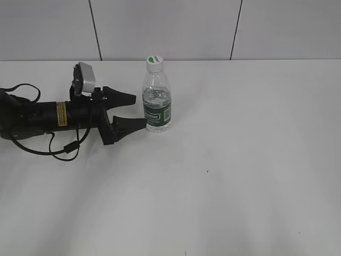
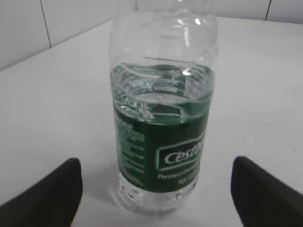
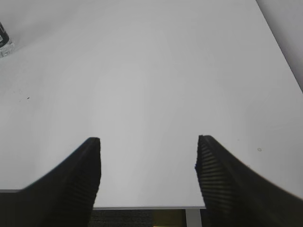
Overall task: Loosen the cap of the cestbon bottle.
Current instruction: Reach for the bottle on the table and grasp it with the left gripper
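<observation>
The cestbon bottle [image 1: 157, 101] stands upright on the white table, clear plastic with a dark green label and some water inside. Its white cap [image 1: 154, 62] with a green mark sits on the neck. My left gripper [image 1: 140, 111] lies low just left of the bottle, open, with its fingertips at label height. In the left wrist view the bottle [image 2: 163, 118] fills the middle and the gripper [image 2: 155, 163] stands wide, both fingers [image 2: 52, 196] clear of the bottle's sides; the cap is cut off at the top. My right gripper [image 3: 148, 142] is open over bare table and holds nothing.
The white table [image 1: 240, 176] stretches right of and in front of the bottle. A tiled wall [image 1: 170, 26] rises behind it. In the right wrist view the bottle's base [image 3: 4, 40] shows at the far left edge, and the table's near edge [image 3: 142, 207] lies under the fingers.
</observation>
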